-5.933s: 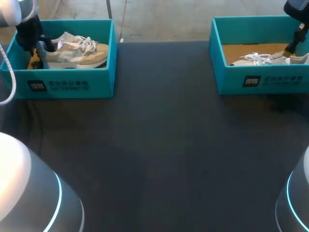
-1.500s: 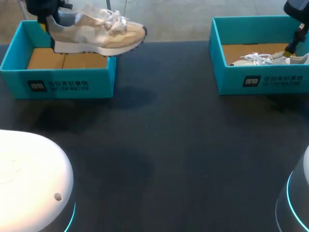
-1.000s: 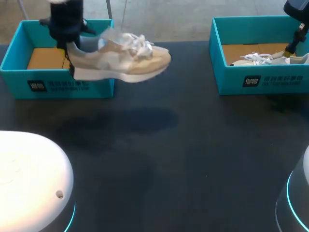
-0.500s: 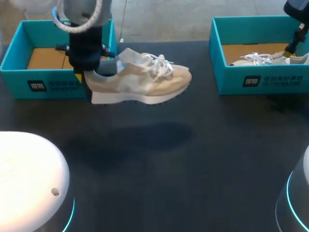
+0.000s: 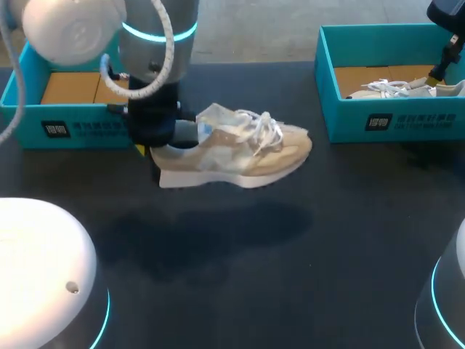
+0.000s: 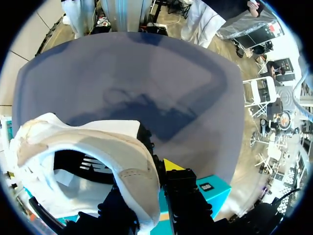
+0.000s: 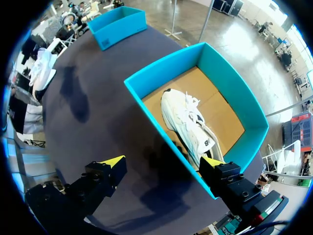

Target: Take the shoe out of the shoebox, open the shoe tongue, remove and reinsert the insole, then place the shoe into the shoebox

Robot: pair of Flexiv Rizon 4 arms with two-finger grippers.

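Shoe (image 5: 240,149) hangs above the table (image 5: 290,254), heel clamped in the left gripper (image 6: 146,186); the right gripper (image 7: 161,161) hovers spread over a shoebox (image 7: 232,93).

We see a dark label (image 5: 87,129) on the left shoebox (image 5: 22,116) front, a second label (image 5: 410,121) on the right shoebox (image 5: 345,120); the logo on the right one is legible.

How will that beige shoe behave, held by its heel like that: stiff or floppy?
Probably fairly stiff: the shoe hangs level in the air though the left gripper pinches only its heel rim. It is likely light for its size, since that thin pinch carries it. The loose laces would probably dangle and swing.
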